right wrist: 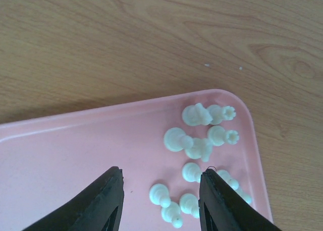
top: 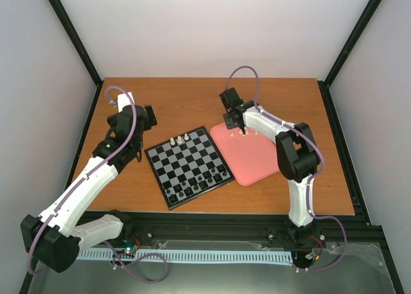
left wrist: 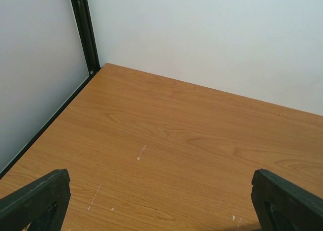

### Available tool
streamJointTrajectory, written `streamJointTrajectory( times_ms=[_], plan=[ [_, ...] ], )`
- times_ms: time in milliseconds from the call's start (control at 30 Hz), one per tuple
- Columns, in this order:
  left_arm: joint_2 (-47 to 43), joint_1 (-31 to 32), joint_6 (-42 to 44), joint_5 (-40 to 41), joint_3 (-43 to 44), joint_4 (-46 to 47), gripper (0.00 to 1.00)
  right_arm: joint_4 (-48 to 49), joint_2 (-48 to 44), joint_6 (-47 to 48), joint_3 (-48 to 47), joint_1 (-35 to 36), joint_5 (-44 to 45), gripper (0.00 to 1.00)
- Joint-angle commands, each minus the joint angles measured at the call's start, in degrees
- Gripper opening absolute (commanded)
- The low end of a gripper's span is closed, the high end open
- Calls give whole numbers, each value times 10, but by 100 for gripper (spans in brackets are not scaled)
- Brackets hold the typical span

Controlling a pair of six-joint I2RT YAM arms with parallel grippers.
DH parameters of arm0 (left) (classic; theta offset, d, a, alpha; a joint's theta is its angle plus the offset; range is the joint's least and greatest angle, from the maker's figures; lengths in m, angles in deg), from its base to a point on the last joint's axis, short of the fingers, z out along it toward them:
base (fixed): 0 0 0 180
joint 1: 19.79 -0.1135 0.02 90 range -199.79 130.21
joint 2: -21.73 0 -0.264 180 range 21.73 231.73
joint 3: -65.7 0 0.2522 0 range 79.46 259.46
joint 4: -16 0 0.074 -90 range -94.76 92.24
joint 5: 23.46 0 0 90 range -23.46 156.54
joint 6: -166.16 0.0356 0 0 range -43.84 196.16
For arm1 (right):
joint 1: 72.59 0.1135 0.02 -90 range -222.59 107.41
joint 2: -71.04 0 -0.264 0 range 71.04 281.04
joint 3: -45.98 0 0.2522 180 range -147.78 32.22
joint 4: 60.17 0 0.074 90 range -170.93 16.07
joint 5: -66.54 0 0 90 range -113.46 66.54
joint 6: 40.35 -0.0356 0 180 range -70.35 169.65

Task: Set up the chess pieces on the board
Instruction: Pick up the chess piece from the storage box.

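Right wrist: right gripper part open, empty, over pink tray; chess pieces bunched, closing could pinch two, flick neighbours

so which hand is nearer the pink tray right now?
Right. The right hand hangs open over the pink tray's far corner, just above the white chess pieces lying there. The left hand is over bare table beyond the chessboard's left side, away from the tray.
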Motion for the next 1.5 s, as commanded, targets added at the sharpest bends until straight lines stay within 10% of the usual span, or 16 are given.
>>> streamJointTrajectory(
  times_ms=[0,1467],
  plan=[
    [12,-4,-8,4,18,7,100,11,20,-7,-22,-14,9,42],
    [59,-4,-7,20,34,8,100,-2,102,-5,-78,-38,8,16]
  ],
)
